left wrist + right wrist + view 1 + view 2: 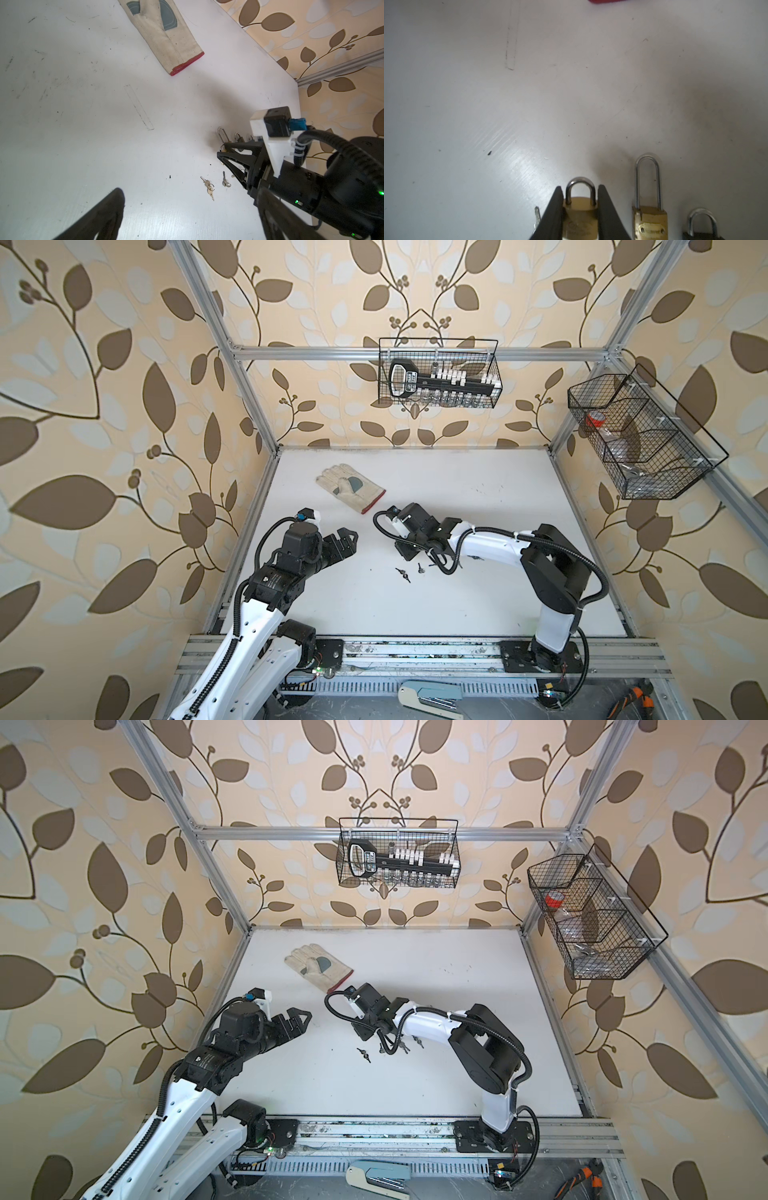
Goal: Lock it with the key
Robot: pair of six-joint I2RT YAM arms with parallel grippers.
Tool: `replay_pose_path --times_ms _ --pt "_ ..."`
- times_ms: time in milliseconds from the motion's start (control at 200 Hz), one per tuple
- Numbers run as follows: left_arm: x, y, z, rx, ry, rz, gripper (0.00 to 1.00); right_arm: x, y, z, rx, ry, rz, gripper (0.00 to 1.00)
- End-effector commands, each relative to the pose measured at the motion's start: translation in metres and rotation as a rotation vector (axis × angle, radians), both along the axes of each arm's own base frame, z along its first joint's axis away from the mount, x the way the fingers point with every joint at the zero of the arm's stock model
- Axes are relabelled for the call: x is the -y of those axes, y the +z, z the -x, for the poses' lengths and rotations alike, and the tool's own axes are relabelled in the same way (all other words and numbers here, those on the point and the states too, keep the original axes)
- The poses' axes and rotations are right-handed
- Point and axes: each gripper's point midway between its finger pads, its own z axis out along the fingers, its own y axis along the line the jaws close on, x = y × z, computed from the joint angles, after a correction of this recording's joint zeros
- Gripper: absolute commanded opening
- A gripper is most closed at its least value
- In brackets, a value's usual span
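Padlocks lie in a row on the table (pixel 457 605), among them a long-shackled padlock (pixel 650 222) and a dark padlock (pixel 702 228); a short brass padlock is held up off the table. The right claw (pixel 580 187) pinches the short brass padlock's body from both sides. The left claw (pixel 348 545) is spread wide and holds nothing. A ringed pair of keys (pixel 208 188) and a single key (pixel 224 181) lie loose near the locks. One glove (pixel 351 488) lies farther back.
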Motion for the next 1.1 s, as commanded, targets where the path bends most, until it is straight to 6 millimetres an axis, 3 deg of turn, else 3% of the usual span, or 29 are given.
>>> replay_pose_path --times_ms 0,340,595,890,1095 --pt "-0.009 -0.011 0.002 -0.038 0.04 -0.03 0.99 0.006 -0.013 -0.002 -0.026 -0.034 0.075 0.0" --pt "-0.01 -0.006 0.002 -0.015 0.048 -0.021 0.99 -0.005 -0.032 -0.008 -0.046 -0.021 0.105 0.05" --pt "-0.01 -0.008 0.002 -0.018 0.05 -0.025 0.99 -0.002 -0.044 -0.009 -0.052 -0.029 0.137 0.21" --pt "-0.012 -0.006 0.003 -0.017 0.053 -0.029 0.99 -0.006 -0.052 -0.012 -0.059 -0.026 0.145 0.23" --pt "-0.013 -0.006 0.003 -0.016 0.056 -0.034 0.99 -0.007 -0.052 -0.012 -0.059 -0.026 0.141 0.37"
